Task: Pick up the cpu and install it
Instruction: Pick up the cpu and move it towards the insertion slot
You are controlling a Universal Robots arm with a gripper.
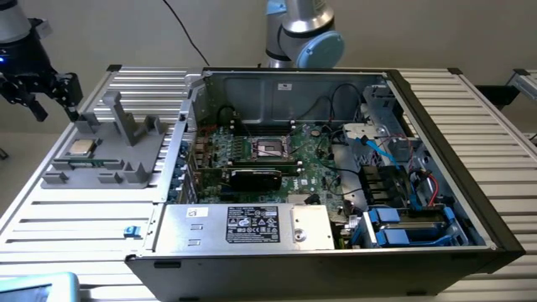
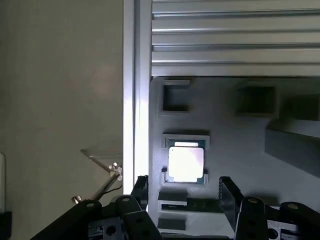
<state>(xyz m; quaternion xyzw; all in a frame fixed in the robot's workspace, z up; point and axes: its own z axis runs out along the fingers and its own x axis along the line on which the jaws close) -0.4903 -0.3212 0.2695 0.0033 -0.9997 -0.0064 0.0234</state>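
My gripper point(image 2: 184, 196) hangs with fingers spread wide, gripping nothing, above the cpu point(image 2: 186, 163) and not touching it. Cpu lies flat in the grey holder point(image 1: 117, 165), at the exterior view's left. Beneath: ribbed aluminium table point(image 1: 75, 220). Past its edge, plain beige. Farther: open computer case point(image 1: 436, 189). Power-supply label point(image 1: 251, 224), print unreadable.

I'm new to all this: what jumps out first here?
The opened computer case sits in the middle, its green board in view. At the exterior view's left, a shiny square cpu lies on a grey holder, with the robot's black fingers open close by.
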